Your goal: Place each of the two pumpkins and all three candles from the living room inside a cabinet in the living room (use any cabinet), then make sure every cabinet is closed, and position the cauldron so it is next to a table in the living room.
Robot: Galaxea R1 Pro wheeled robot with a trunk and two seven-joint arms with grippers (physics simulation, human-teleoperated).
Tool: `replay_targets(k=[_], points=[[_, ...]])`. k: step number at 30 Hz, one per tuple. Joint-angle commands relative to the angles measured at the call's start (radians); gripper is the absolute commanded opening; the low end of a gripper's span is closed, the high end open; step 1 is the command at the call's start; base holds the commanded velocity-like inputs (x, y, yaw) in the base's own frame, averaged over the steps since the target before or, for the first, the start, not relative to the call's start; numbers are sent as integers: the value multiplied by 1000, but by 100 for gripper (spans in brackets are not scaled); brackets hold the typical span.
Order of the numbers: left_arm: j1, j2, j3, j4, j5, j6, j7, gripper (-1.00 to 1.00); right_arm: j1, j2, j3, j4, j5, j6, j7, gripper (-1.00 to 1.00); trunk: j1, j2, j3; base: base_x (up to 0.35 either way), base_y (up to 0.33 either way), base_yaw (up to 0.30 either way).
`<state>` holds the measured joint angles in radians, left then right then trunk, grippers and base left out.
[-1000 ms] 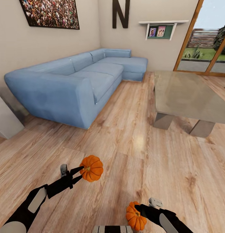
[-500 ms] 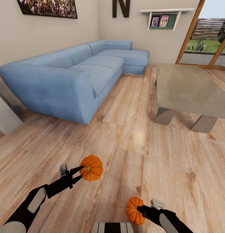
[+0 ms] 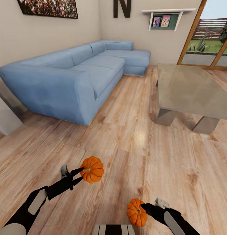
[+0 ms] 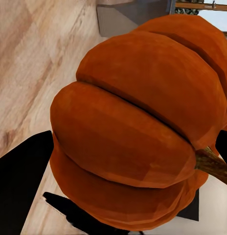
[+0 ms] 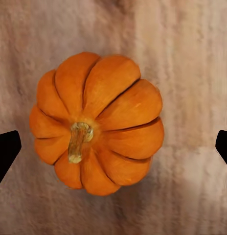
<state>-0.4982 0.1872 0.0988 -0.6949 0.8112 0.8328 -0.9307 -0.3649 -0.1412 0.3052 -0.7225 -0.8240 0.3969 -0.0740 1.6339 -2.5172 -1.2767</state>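
Left gripper (image 3: 81, 173): we see its two black fingers closed about the stem side of one pumpkin (image 3: 92, 169), which it carries above the wood plank floor (image 3: 133, 140); in the left wrist view this pumpkin (image 4: 143, 127) sits between the dark fingers.
Right gripper (image 3: 144, 206): it meets the second pumpkin (image 3: 136, 212) at the lower edge of the head view; in the right wrist view that pumpkin (image 5: 96, 122), stem toward the camera, lies between fingertips (image 5: 6, 149) that stand wide of it and do not touch it, so we cannot tell whether it is gripped.
Table (image 3: 188, 91): glossy grey top on chunky legs, ahead and to the right, well apart from both pumpkins.
Sofa (image 3: 77, 75): blue corner sofa along the left wall.
Writing: we read a large dark letter "N" (image 3: 122, 8) on the far wall, beside a shelf (image 3: 167, 19) with small pictures; their content is too small to tell.
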Motion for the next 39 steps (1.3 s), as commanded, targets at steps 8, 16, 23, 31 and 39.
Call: replay_targets(k=[8,16,23,31,39], points=[[0,0,1,-1,2,5,0,-100,-6,-4,-61,-2,-5,3,-3,100,0,-1,-5,0,0,0],[0,0,1,-2,2,5,0,-100,-8,0,-63,-2,2,-2,-3,100,2,-1,-20,0,0,0],[0,0,1,-4,2,5,0,-100,-11,0,-62,-2,4,-3,-2,100,5,-3,-43,0,0,0],[0,0,1,-5,2,5,0,-100,-17,-1,-62,-3,-9,1,-1,100,8,-5,-74,0,0,0],[1,1,2,-7,3,6,-3,-100,-20,0,-63,-3,-14,-1,6,100,11,-6,-94,0,0,0]])
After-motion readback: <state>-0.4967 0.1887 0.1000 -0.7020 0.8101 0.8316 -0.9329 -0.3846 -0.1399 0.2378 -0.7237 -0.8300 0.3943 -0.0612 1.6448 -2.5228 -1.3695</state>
